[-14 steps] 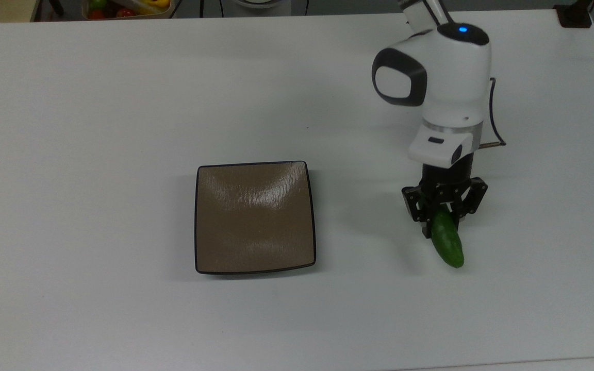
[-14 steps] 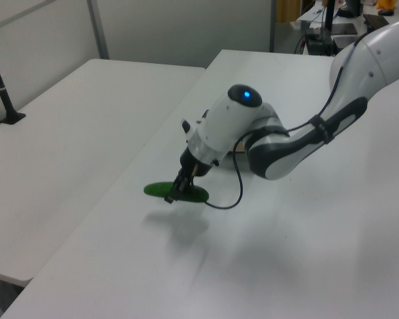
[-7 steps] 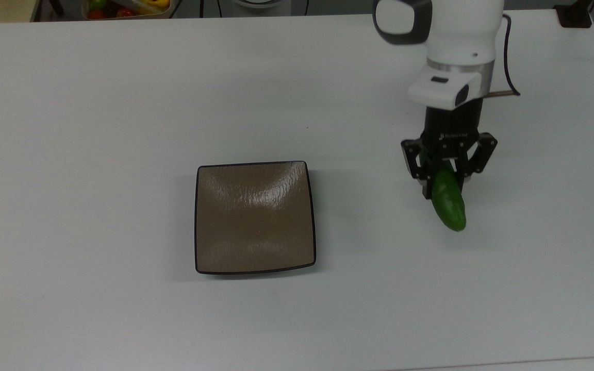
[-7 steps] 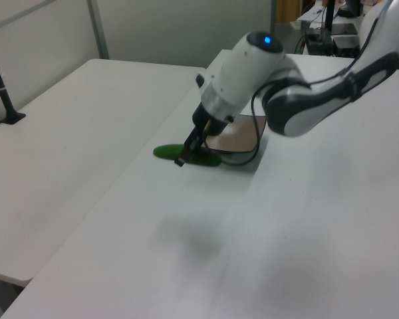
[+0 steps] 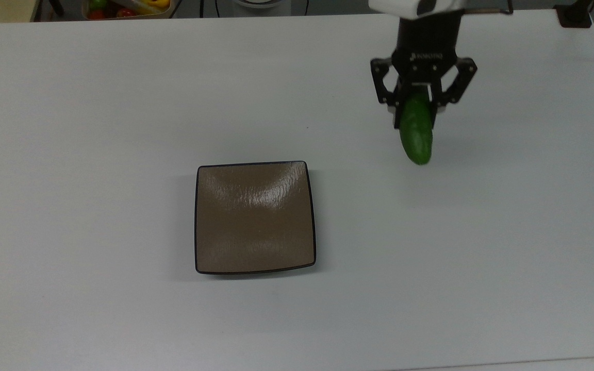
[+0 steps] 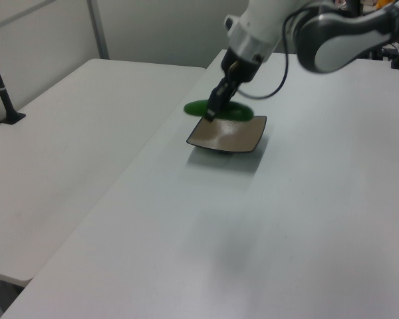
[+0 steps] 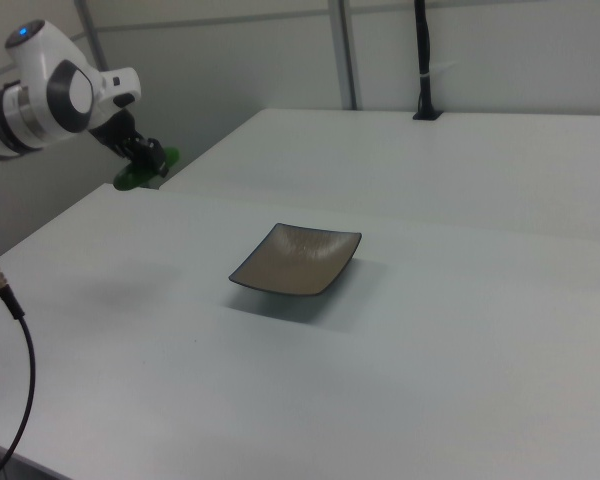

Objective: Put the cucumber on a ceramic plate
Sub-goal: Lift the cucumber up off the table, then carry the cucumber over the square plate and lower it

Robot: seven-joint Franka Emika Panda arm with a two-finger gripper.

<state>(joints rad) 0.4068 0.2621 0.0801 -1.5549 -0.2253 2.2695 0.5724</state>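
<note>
Item: white rectangular table, flat and matte. In the top view, broad bare surface lies on all sides of the plate, widest toward the top view's right; the far table edge runs just behind the arm, and the near edge crosses the lower right corner.

Item: square, glossy tan-brown ceramic plate with rounded corners and thin black rim, resting flat near the table's middle. Its surface holds nothing.

Item: small, smooth dark-green cucumber with rounded ends, held clear of the table toward the top view's upper right, well apart from the plate. One end juts out from the fingers toward the near edge. In the right view it hangs by the table's far left edge.

Item: black two-finger gripper on a white arm, fingers pinching the cucumber around its middle.

Item: tray of coloured produce beyond the table's far edge, the top view's upper left.
</note>
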